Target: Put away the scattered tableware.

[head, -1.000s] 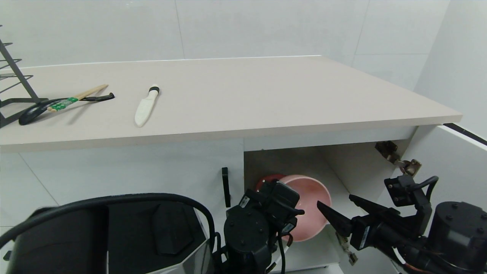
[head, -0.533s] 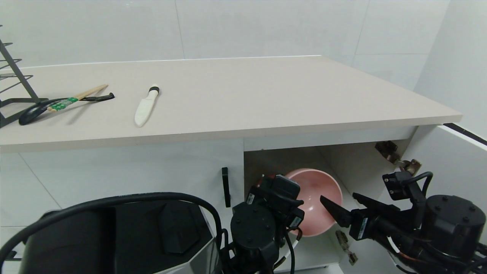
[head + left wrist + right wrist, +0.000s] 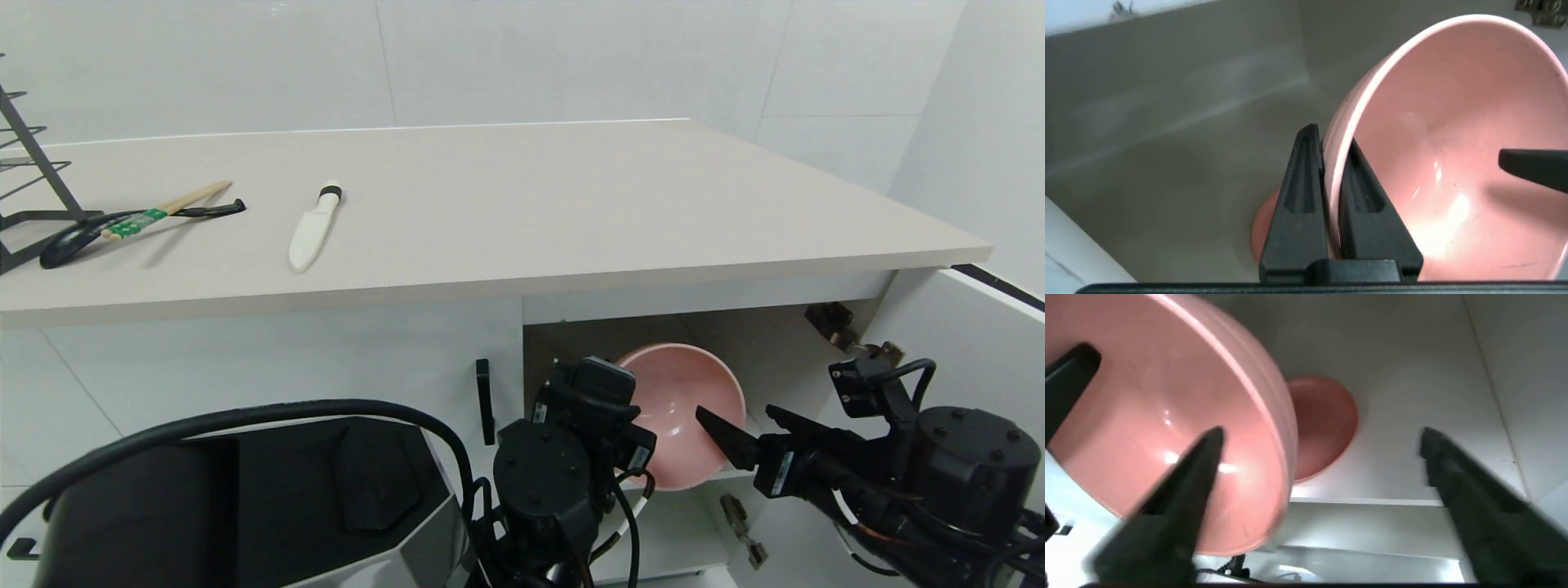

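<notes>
Fingers (image 3: 1305, 204) of the left gripper (image 3: 1331, 137) clamp the bowl (image 3: 682, 400) rim, tilted in the cabinet (image 3: 775, 359) mouth; right gripper (image 3: 737, 418) spread wide beside. Stowing step: next, close the right gripper on the rim and release the left.

In the head view the left arm (image 3: 543, 482) covers the near rim of the pink bowl (image 3: 684, 400). Behind the bowl a reddish dish (image 3: 1264, 235) is mostly hidden, perhaps a plate. The wire rack (image 3: 49, 216) is cut by the picture's edge, and the right tool (image 3: 1320, 439) shows its fingers (image 3: 1176, 506) blurred.
</notes>
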You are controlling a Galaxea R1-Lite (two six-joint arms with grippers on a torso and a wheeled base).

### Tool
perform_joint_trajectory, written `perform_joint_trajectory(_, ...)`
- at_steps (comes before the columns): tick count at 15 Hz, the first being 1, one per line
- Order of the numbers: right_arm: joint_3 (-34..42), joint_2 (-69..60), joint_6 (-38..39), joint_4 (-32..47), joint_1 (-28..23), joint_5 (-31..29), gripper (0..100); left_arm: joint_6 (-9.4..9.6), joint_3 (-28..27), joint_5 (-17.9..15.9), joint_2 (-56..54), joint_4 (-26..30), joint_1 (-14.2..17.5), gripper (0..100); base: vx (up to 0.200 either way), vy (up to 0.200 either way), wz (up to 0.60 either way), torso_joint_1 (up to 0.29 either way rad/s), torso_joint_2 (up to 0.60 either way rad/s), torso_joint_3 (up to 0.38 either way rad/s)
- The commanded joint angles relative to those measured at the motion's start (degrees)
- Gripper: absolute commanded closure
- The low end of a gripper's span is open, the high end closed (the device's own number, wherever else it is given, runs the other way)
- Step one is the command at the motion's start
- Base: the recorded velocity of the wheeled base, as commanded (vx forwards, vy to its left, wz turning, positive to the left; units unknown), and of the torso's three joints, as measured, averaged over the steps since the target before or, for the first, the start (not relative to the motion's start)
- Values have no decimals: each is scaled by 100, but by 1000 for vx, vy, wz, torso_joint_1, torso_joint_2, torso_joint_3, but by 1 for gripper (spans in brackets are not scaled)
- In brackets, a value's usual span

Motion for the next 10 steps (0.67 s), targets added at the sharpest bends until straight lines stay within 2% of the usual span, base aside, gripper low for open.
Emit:
perform_joint_trajectory(1, -9, 8, 3, -6, -18, 1, 100, -3, -21, 1, -36, -6, -1, 100, 0, 0, 0, 0, 0, 0)
perform_joint_trajectory(3, 0, 0, 64, -6, 26, 1, 100, -20, -38, 1, -36, -6, -18, 100, 0, 0, 0, 0, 0, 0)
perform_joint_trajectory(6, 61, -9, 55, -6, 369, 1, 100, -20, -47, 1, -27, -6, -115, 100, 0, 0, 0, 0, 0, 0)
perform_joint_trajectory(7, 88, -18, 55, -6, 421, 1, 100, -38, -38, -17, -27, -6, -141, 0, 0, 0, 0, 0, 0, 0)
perform_joint_trajectory(10, 88, 61, 55, -6, 342, 1, 100, -12, 14, -35, -62, -6, -247, 0, 0, 0, 0, 0, 0, 0)
